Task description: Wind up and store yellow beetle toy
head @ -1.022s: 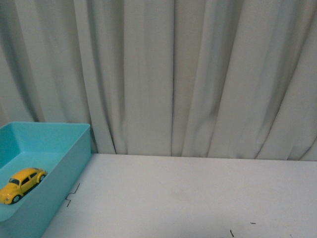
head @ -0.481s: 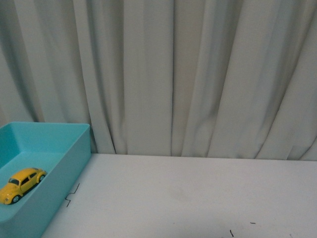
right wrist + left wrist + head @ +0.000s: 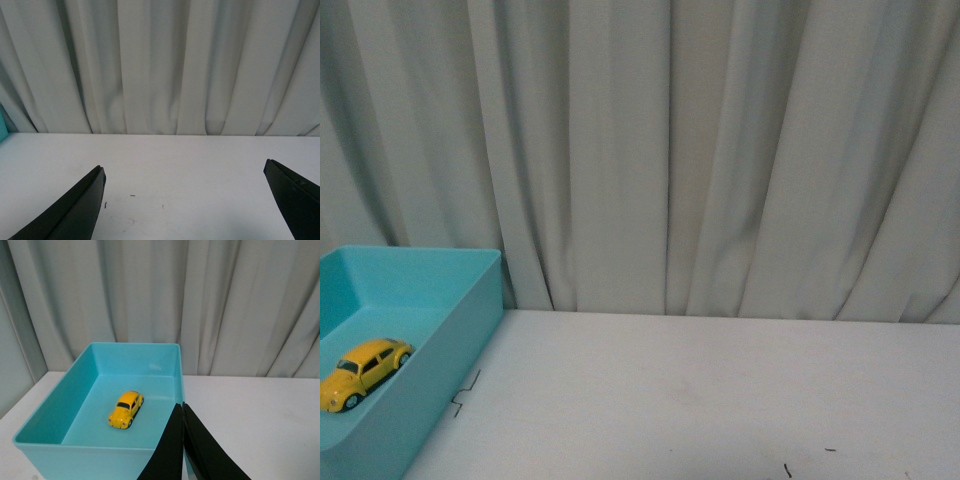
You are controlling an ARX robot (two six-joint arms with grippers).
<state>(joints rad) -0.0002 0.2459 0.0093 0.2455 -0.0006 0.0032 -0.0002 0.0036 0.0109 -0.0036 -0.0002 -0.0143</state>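
Yellow beetle toy point(image 3: 125, 409) in unlabelled teal bin point(image 3: 55, 402), left gripper point(image 3: 183, 409) closed empty, right gripper point(image 3: 185, 175) spread wide.

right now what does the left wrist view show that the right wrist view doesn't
Only the left wrist view shows the small glossy yellow beetle toy car lying inside the open turquoise plastic bin, and the left gripper with its black fingers closed together. Only the right wrist view shows the right gripper spread wide open, holding nothing. Both show the white tabletop and the pale pleated curtain.
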